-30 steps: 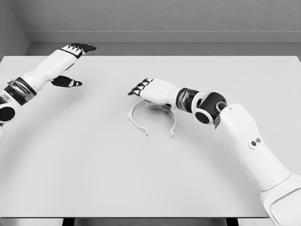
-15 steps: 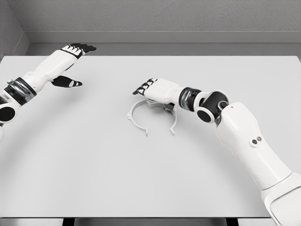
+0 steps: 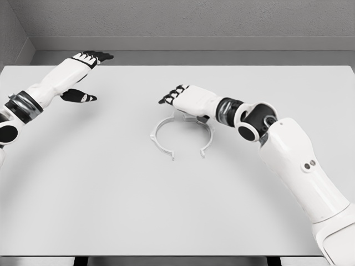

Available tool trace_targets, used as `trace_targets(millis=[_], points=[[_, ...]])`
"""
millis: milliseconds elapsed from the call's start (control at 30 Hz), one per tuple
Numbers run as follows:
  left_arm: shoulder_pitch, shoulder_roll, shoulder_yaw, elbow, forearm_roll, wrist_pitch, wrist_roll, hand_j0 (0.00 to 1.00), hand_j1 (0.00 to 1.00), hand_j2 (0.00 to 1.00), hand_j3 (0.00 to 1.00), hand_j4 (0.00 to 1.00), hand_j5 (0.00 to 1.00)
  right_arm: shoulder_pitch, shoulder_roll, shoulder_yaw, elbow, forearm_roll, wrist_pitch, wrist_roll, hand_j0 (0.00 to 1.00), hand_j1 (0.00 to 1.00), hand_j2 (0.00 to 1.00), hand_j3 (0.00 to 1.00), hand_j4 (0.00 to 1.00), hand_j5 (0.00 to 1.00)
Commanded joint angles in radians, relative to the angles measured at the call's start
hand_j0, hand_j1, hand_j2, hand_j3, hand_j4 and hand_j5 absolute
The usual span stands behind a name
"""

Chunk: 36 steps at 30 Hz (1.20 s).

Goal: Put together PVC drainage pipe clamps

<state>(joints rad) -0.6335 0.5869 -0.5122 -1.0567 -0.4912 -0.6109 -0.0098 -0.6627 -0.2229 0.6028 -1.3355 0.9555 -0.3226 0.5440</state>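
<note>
White table (image 3: 111, 210) against grey walls (image 3: 194, 16)

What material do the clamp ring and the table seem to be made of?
Clamp ring: probably white plastic, matte; it is two thin, even half-bands with small moulded tabs at their open ends, and it shows no metallic shine. Table: a smooth, matte, light grey top, maybe laminate or painted board; being a render, it shows no grain or texture.

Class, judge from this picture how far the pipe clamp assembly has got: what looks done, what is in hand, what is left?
Done: nothing looks assembled; two separate white clamp halves lie flat on the table like a ring, a gap towards the camera. In hand: the right hand is over the ring's far edge, fingers extended, gripping nothing. The left hand rests open at the far left. Left: grasping the halves and joining them; both mating parts are visible.
</note>
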Motion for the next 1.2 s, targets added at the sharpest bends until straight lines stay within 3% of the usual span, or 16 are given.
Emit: trace_targets(millis=[0, 100, 133, 233, 267, 300, 333, 433, 500, 567, 700, 933, 967, 1167], points=[[0.000, 0.001, 0.001, 0.000, 0.006, 0.000, 0.001, 1.00, 1.00, 1.00, 1.00, 1.00, 1.00, 0.000, 0.002, 0.005, -0.071, -0.007, -0.004, 0.001, 1.00, 1.00, 1.00, 1.00, 1.00, 1.00], [0.000, -0.002, -0.003, 0.000, 0.005, 0.000, 0.001, 1.00, 1.00, 1.00, 1.00, 1.00, 1.00, 0.021, -0.006, -0.001, -0.177, -0.011, -0.006, 0.002, 1.00, 1.00, 1.00, 1.00, 1.00, 1.00], [0.000, -0.007, -0.005, 0.000, 0.005, 0.000, 0.001, 1.00, 1.00, 1.00, 1.00, 1.00, 1.00, 0.035, -0.053, -0.011, -0.238, -0.017, -0.003, 0.002, 1.00, 1.00, 1.00, 1.00, 1.00, 1.00], [-0.005, -0.012, -0.006, 0.000, 0.003, 0.000, 0.001, 1.00, 1.00, 1.00, 1.00, 1.00, 1.00, 0.035, -0.268, -0.201, -0.369, -0.309, -0.003, 0.002, 1.00, 1.00, 1.00, 1.00, 1.00, 1.00], [-0.005, -0.012, -0.006, 0.000, 0.003, 0.000, 0.001, 1.00, 1.00, 1.00, 1.00, 1.00, 1.00, 0.038, -0.384, -0.251, -0.389, -0.451, -0.006, -0.001, 1.00, 1.00, 1.00, 1.00, 1.00, 1.00], [-0.006, -0.012, -0.006, 0.001, 0.003, 0.000, 0.001, 1.00, 1.00, 1.00, 1.00, 1.00, 1.00, 0.069, -0.466, -0.305, -0.384, -0.552, -0.032, -0.003, 1.00, 1.00, 1.00, 1.00, 1.00, 1.00], [-0.006, -0.015, -0.006, 0.000, 0.003, 0.000, 0.001, 1.00, 1.00, 1.00, 1.00, 1.00, 1.00, 0.142, -0.489, -0.365, -0.389, -0.570, -0.042, -0.001, 1.00, 1.00, 1.00, 1.00, 1.00, 1.00], [-0.023, -0.068, -0.043, 0.014, -0.004, 0.000, 0.001, 1.00, 1.00, 1.00, 1.00, 1.00, 1.00, 0.371, -0.484, -0.517, -0.387, -0.570, -0.085, 0.004, 1.00, 1.00, 1.00, 1.00, 1.00, 1.00], [-0.060, -0.104, -0.106, 0.027, -0.006, 0.000, 0.001, 1.00, 1.00, 1.00, 1.00, 1.00, 1.00, 0.500, -0.466, -0.626, -0.387, -0.575, -0.185, -0.001, 1.00, 1.00, 1.00, 1.00, 1.00, 1.00], [-0.067, -0.137, -0.129, 0.026, -0.004, 0.000, 0.001, 1.00, 1.00, 1.00, 1.00, 1.00, 1.00, 0.563, -0.405, -0.736, -0.386, -0.578, -0.286, 0.001, 1.00, 1.00, 1.00, 1.00, 1.00, 1.00], [-0.086, -0.199, -0.131, 0.024, 0.000, 0.000, 0.001, 1.00, 1.00, 1.00, 1.00, 1.00, 1.00, 0.598, -0.369, -0.787, -0.366, -0.624, -0.288, 0.001, 1.00, 1.00, 1.00, 1.00, 1.00, 1.00], [-0.086, -0.199, -0.131, 0.024, 0.000, 0.000, 0.001, 1.00, 1.00, 1.00, 1.00, 1.00, 1.00, 0.598, -0.369, -0.787, -0.366, -0.624, -0.288, 0.001, 1.00, 1.00, 1.00, 1.00, 1.00, 1.00], [-0.095, -0.234, -0.190, 0.087, -0.007, 0.000, 0.001, 1.00, 1.00, 1.00, 1.00, 1.00, 1.00, 0.594, -0.358, -0.778, -0.341, -0.626, -0.288, 0.007, 1.00, 1.00, 1.00, 1.00, 1.00, 1.00], [-0.086, -0.254, -0.206, 0.130, -0.006, 0.000, 0.001, 1.00, 1.00, 1.00, 1.00, 1.00, 1.00, 0.592, -0.354, -0.778, -0.343, -0.626, -0.288, 0.007, 1.00, 1.00, 1.00, 1.00, 1.00, 1.00]])
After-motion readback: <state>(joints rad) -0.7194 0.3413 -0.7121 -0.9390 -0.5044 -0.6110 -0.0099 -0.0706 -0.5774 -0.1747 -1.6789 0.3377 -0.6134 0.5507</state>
